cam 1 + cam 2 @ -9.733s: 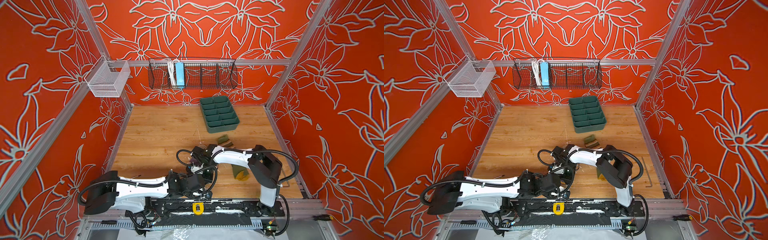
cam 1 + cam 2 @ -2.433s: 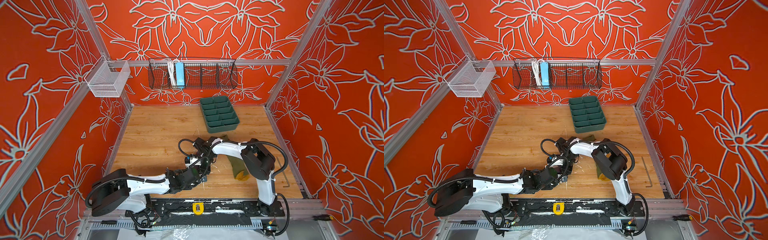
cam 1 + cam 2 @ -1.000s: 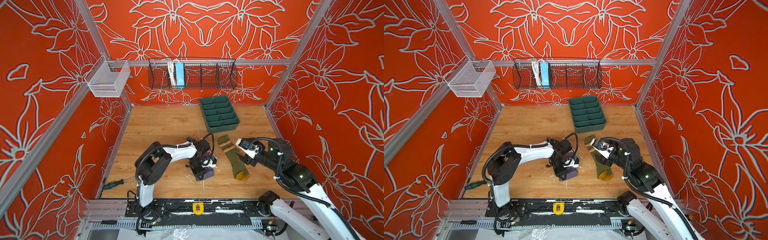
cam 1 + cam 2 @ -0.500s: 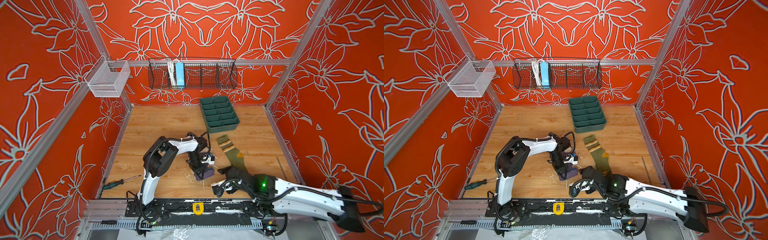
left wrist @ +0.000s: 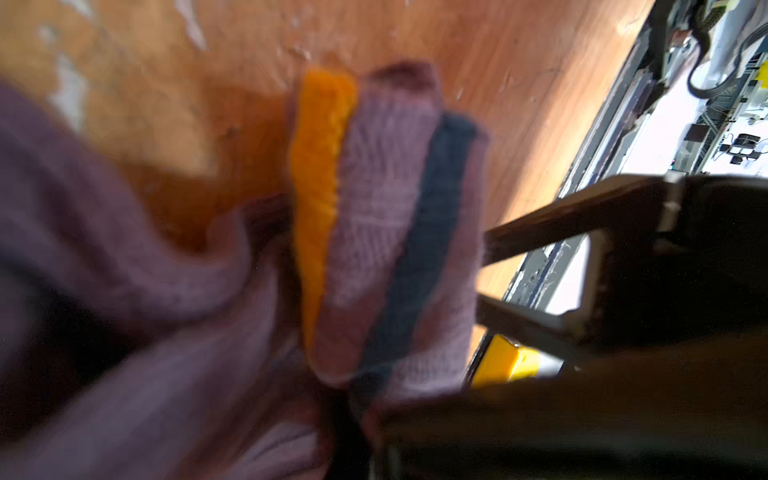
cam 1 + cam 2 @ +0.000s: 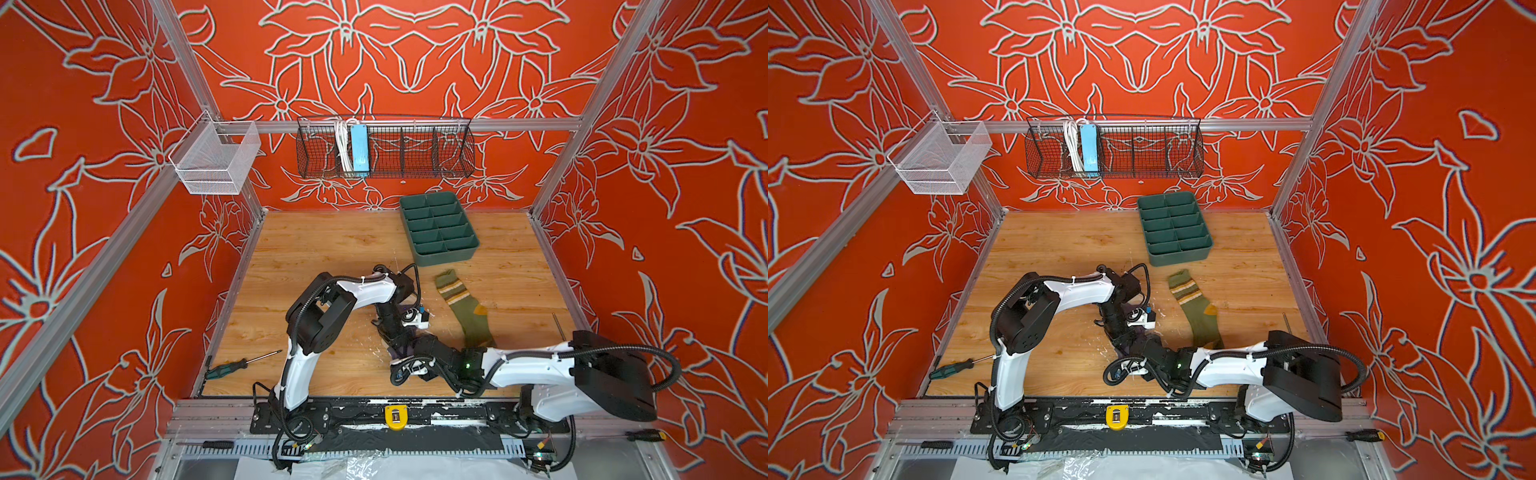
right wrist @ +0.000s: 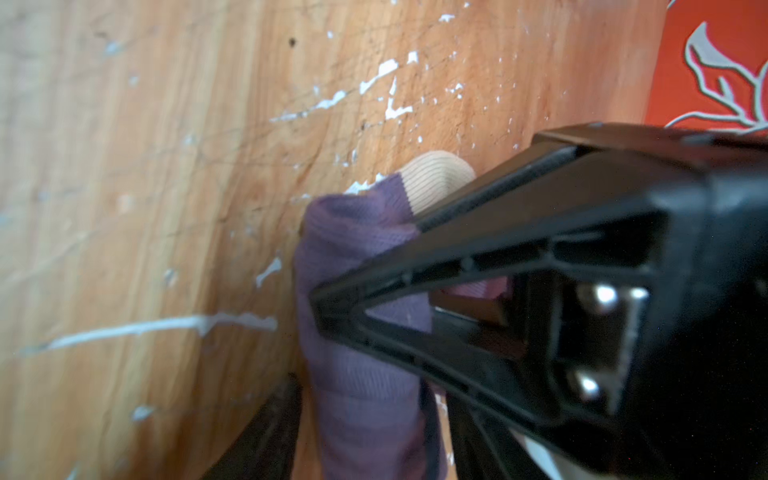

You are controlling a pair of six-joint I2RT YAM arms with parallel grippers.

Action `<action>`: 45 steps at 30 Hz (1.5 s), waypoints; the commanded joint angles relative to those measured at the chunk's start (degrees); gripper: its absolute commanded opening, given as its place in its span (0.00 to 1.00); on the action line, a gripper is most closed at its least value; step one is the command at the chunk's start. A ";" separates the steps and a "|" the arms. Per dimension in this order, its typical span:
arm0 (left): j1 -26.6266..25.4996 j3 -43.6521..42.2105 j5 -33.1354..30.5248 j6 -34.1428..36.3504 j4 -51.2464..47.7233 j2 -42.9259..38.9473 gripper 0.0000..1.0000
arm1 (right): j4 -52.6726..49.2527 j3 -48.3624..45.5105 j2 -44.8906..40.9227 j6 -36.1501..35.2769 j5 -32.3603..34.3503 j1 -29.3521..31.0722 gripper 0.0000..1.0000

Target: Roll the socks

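Rolling the purple sock beside the green sock: left end effector clamps it; right end effector touches it, closure I cannot tell. Next I'd secure the roll.

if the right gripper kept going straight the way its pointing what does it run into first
The purple sock: the right gripper has a finger lying against the rolled bundle. Right behind it is probably the left gripper, though the depth there is unclear.
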 commanded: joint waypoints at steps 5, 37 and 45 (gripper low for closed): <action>0.33 -0.99 -3.99 -0.90 5.16 -2.05 0.18 | -1.88 -0.27 5.47 1.01 -0.72 -0.38 0.09; 0.00 -24.68 -26.82 24.52 22.79 -81.28 0.93 | -59.76 32.94 21.27 16.57 -38.64 -16.77 0.00; -13.20 -33.50 -36.90 32.32 25.27 -78.81 0.89 | -65.09 40.57 30.66 17.09 -41.83 -20.00 0.00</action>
